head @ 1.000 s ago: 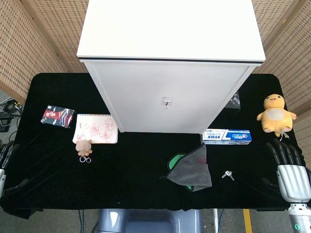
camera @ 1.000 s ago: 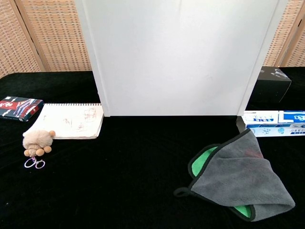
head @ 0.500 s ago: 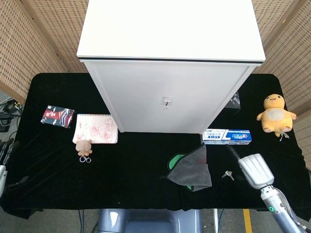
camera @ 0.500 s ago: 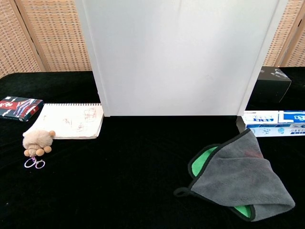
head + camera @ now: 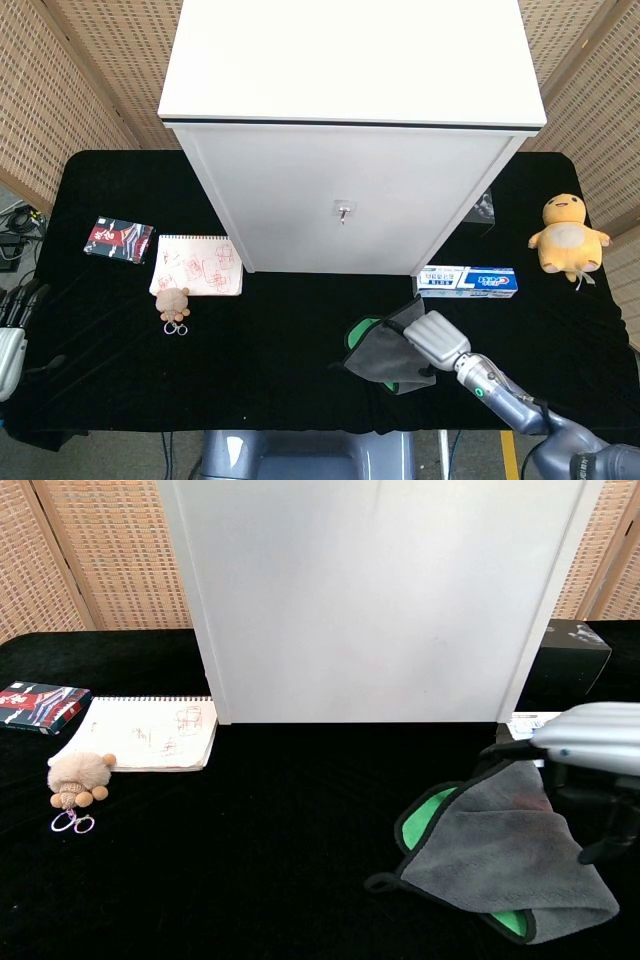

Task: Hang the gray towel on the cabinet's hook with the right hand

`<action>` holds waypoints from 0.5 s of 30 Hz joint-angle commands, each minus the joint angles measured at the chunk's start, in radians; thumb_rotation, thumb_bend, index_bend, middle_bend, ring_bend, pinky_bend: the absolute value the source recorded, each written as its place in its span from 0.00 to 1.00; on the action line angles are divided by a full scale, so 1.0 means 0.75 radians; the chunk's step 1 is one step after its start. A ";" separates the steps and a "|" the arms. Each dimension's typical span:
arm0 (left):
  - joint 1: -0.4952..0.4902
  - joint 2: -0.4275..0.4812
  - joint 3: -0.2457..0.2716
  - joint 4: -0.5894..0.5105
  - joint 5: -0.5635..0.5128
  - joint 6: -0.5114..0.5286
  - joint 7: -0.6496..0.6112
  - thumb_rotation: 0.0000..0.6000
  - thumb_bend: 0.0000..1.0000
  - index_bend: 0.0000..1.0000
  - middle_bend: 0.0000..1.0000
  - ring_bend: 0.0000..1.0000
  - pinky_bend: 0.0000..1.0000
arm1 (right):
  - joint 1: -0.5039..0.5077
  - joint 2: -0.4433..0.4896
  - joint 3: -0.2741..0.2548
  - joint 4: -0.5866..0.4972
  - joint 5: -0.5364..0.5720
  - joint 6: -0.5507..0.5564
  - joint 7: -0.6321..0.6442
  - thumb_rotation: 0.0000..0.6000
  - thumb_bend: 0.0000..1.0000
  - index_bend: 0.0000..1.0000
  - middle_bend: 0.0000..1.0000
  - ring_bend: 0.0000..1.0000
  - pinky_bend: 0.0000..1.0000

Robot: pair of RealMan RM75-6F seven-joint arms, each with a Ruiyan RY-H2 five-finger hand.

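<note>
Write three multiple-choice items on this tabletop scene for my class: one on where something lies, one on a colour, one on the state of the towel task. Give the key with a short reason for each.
1. Where is the sketch pad?
A. on top of the cabinet
B. on the table, left of the cabinet
C. under the towel

2. What colour shows at the folded edges of the gray towel?
A. green
B. red
C. yellow

3. How does the towel stand now?
A. hanging on the hook
B. lifted clear of the table
C. lying on the table with the right hand over it

Key: 1 B, since the pad lies on the black cloth beside the white cabinet. 2 A, since green lining peeks out at the towel's left and lower edges. 3 C, since the hook is bare and the right hand is above the crumpled towel; whether it grips it cannot be told.
</note>
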 commanded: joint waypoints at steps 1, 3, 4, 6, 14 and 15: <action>-0.001 -0.002 -0.002 0.000 -0.006 -0.002 0.002 1.00 0.00 0.00 0.00 0.00 0.00 | 0.040 -0.066 0.016 0.009 0.091 -0.076 -0.060 1.00 0.03 0.20 0.96 0.97 1.00; -0.001 -0.002 -0.003 0.001 -0.010 -0.002 0.002 1.00 0.00 0.00 0.00 0.00 0.00 | 0.055 -0.091 0.015 0.013 0.142 -0.106 -0.103 1.00 0.04 0.20 0.96 0.97 1.00; -0.001 -0.003 -0.002 0.001 -0.010 -0.003 0.003 1.00 0.00 0.00 0.00 0.00 0.00 | 0.063 -0.107 0.013 0.018 0.175 -0.118 -0.143 1.00 0.04 0.20 0.96 0.97 1.00; -0.002 -0.004 -0.001 0.002 -0.009 -0.005 0.005 1.00 0.00 0.00 0.00 0.00 0.00 | 0.070 -0.132 0.008 0.022 0.223 -0.118 -0.205 1.00 0.05 0.21 0.96 0.97 1.00; -0.005 -0.009 0.000 0.005 -0.014 -0.008 0.013 1.00 0.00 0.00 0.00 0.00 0.00 | 0.074 -0.214 -0.018 0.005 0.312 -0.068 -0.312 1.00 0.06 0.22 0.96 0.97 1.00; -0.005 -0.009 0.000 0.005 -0.014 -0.007 0.014 1.00 0.00 0.00 0.00 0.00 0.00 | 0.077 -0.223 -0.021 0.007 0.319 -0.068 -0.321 1.00 0.06 0.23 0.96 0.97 1.00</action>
